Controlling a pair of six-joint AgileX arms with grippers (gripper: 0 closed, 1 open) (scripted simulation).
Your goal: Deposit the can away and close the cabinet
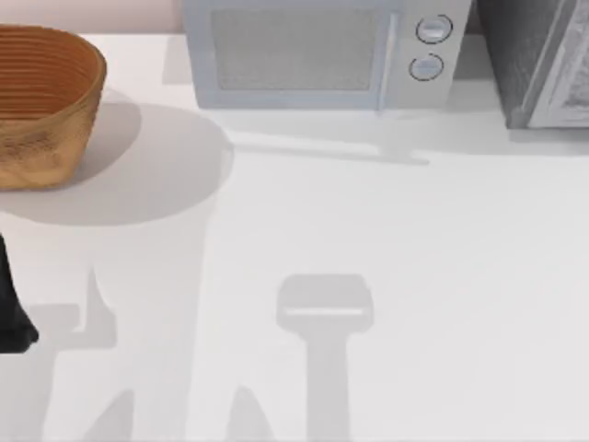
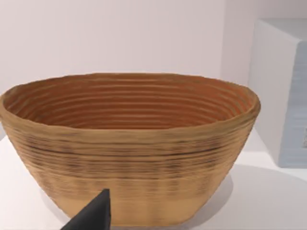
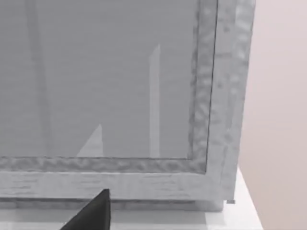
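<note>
Basket (image 1: 41,101) rear left on counter (image 1: 386,239); microwave (image 1: 322,51) rear centre; cabinet (image 1: 543,60) rear right. Left tool (image 2: 91,218) faces basket, right tool (image 3: 91,213) faces cabinet; finger state of both: cannot tell.

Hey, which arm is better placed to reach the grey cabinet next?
Right, probably. The right gripper faces the cabinet front close up, and the cabinet stands far right. The left gripper faces the basket at far left.
</note>
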